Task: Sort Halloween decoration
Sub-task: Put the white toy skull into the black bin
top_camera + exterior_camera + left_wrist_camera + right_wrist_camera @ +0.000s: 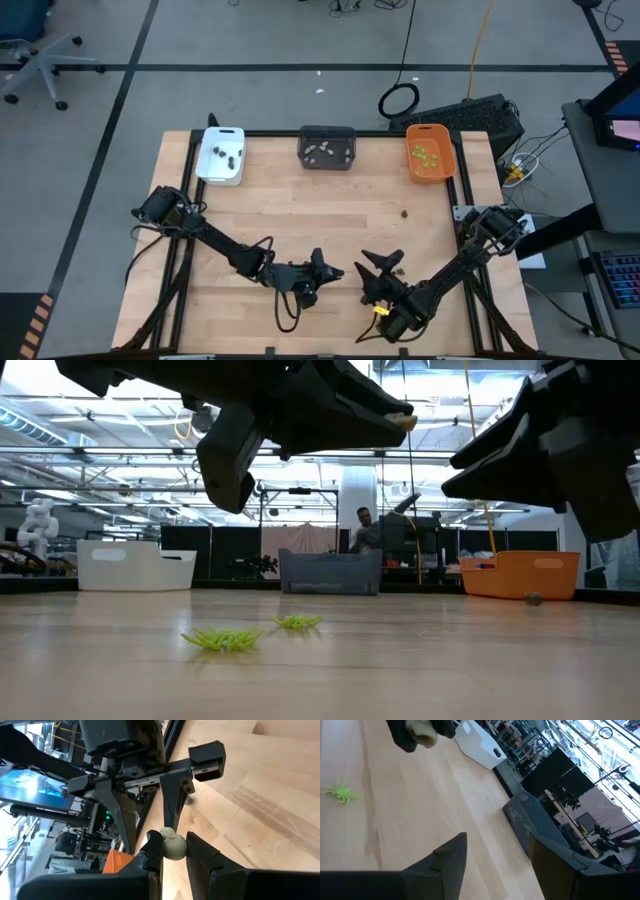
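My left gripper hovers above the table's near middle, shut on a small pale beige decoration piece. My right gripper faces it from the right, close by, open with nothing between its fingers. Two lime green spider pieces lie flat on the wood below the grippers; one green spider also shows in the right wrist view. A small dark piece lies on the table, in front of the orange tray. My left gripper pinches the round pale piece between the free ends of its two fingers. The fingers reach nearly level toward the table's right side. The piece is lifted clear, well above the wood.
Three trays stand along the far edge: a white tray at the left holding dark pieces, a dark grey tray in the middle holding pale pieces, an orange tray at the right holding green ones. Bare wood lies between trays and grippers.
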Available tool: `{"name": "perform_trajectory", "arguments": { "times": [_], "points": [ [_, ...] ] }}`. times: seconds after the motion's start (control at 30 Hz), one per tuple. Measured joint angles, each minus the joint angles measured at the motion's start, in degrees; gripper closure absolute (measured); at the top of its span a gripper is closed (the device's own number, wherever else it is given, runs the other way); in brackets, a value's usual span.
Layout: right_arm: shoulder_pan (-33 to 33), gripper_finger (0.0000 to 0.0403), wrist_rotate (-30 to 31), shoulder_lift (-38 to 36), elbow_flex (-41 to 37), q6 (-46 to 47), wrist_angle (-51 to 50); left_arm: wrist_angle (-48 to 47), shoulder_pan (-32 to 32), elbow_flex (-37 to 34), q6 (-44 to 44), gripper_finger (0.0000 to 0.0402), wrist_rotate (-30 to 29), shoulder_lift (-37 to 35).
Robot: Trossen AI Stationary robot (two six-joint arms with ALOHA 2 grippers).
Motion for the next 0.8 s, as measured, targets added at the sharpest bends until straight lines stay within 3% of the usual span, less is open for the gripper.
{"name": "perform_trajectory", "arguments": {
  "times": [0.3, 0.43, 0.6, 0.8],
  "points": [
    [-1.2, 0.0204, -0.1, 0.0, 0.0, 0.1, 0.1, 0.0, 0.2, 0.0, -4.0, 0.0353, -0.6, 0.0],
    [-1.6, 0.0204, -0.2, 0.0, 0.0, 0.1, 0.5, 1.2, 0.6, 0.0, -10.6, 0.0353, -6.5, 0.0],
    [-1.8, 0.0204, -0.2, 0.0, 0.0, 0.1, 1.2, 0.8, 0.5, 0.0, -10.2, 0.0353, -9.3, -0.1],
    [-1.8, 0.0204, -0.2, 0.0, 0.0, 0.1, 2.1, -6.8, 1.7, -3.9, -6.2, 0.0353, -13.3, -6.7]
  ]
}}
